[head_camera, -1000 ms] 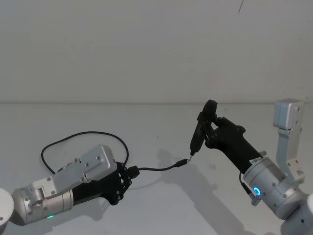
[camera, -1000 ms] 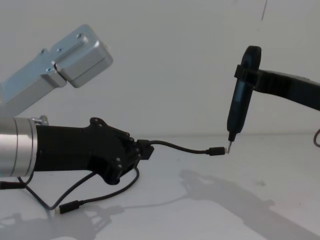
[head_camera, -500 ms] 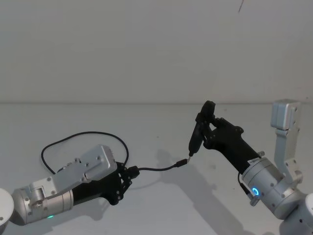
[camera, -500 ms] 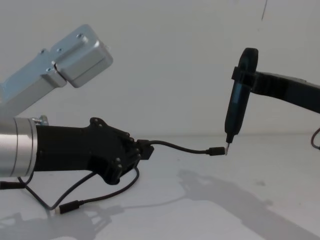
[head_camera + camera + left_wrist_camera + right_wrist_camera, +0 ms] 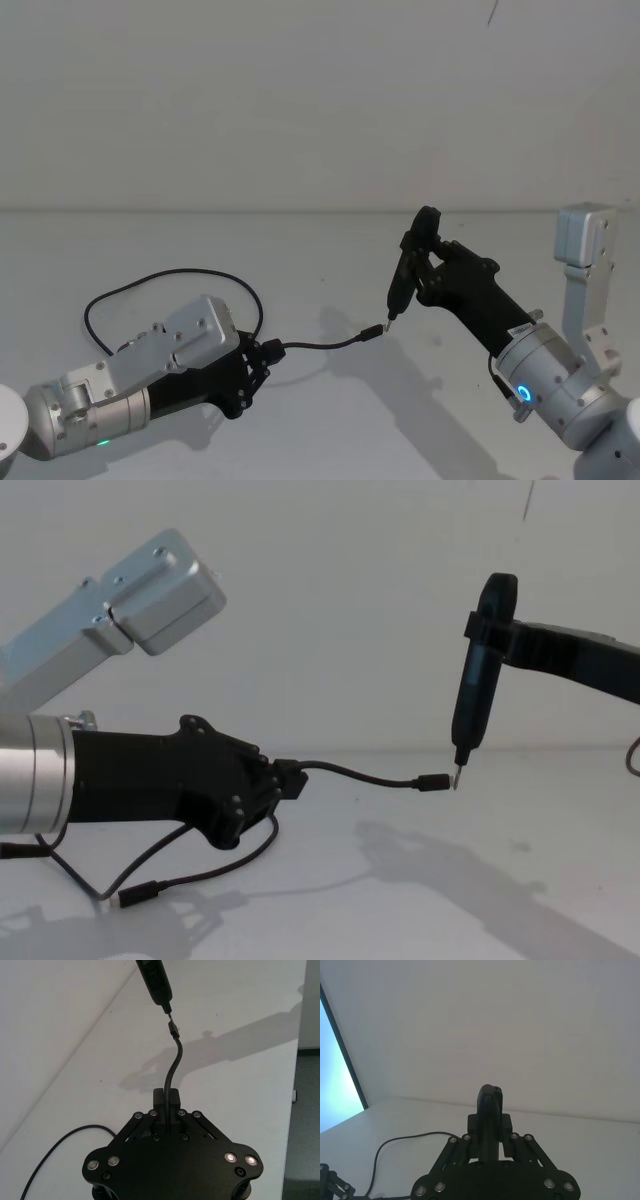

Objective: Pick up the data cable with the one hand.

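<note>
Pickup looks essentially done. Left gripper (image 5: 283, 782) is clamped on the data cable (image 5: 355, 773), holding its short end off the table (image 5: 420, 880). Right gripper (image 5: 422, 262) grips an upright pointed tool (image 5: 474, 705), tip touching the cable's free plug (image 5: 433, 782). Rest of cable trails on the table behind the left gripper.

A plain white table (image 5: 200, 240) runs up against a bare, pale wall (image 5: 300, 100), its surface catching soft grey shadows under even light. In the left wrist view, a strip of dark grey floor (image 5: 300, 1125) lies beyond the table's edge. A bright bluish panel (image 5: 335, 1070) glows beside the wall.
</note>
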